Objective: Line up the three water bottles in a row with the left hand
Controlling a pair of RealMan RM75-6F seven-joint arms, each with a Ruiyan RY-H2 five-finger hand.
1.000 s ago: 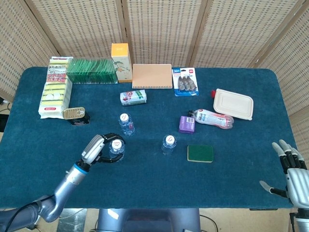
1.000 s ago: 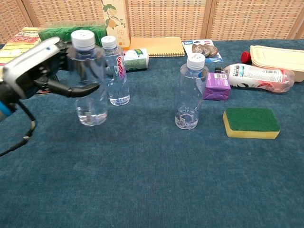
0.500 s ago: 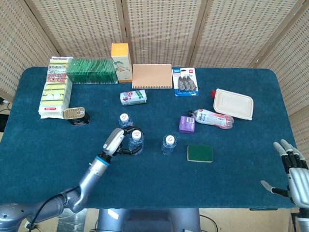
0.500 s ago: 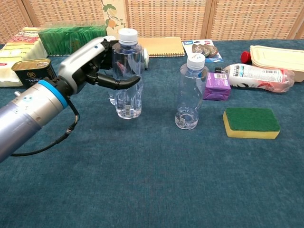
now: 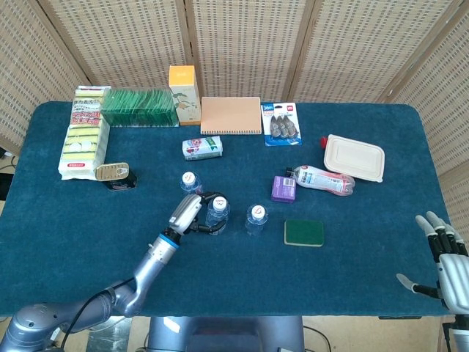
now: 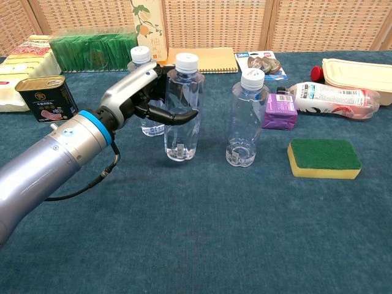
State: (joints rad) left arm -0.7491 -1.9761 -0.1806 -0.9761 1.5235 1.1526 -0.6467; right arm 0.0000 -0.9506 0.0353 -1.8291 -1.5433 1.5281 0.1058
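While its fingers wrap the clear body of the held bottle (image 6: 182, 110), the left hand (image 6: 142, 93) keeps that bottle upright, its base on or just above the blue table (image 6: 196, 233); which, the views do not settle. The second bottle (image 6: 246, 119) stands upright just to the right of it, a narrow strip of cloth showing between the two. The labelled bottle (image 6: 142, 64) stands behind the hand, largely hidden by it in the chest view; in the head view its cap sits up and to the left of the held one. A green sponge (image 6: 324, 158) lies right of the second bottle, and a purple box (image 6: 280, 110) sits just behind that bottle. A tin can (image 6: 46, 98) stands well to the left. The near half of the table, toward the front edge, is open cloth. The right hand (image 5: 445, 253) rests past the table's right front corner, fingers spread, holding nothing.
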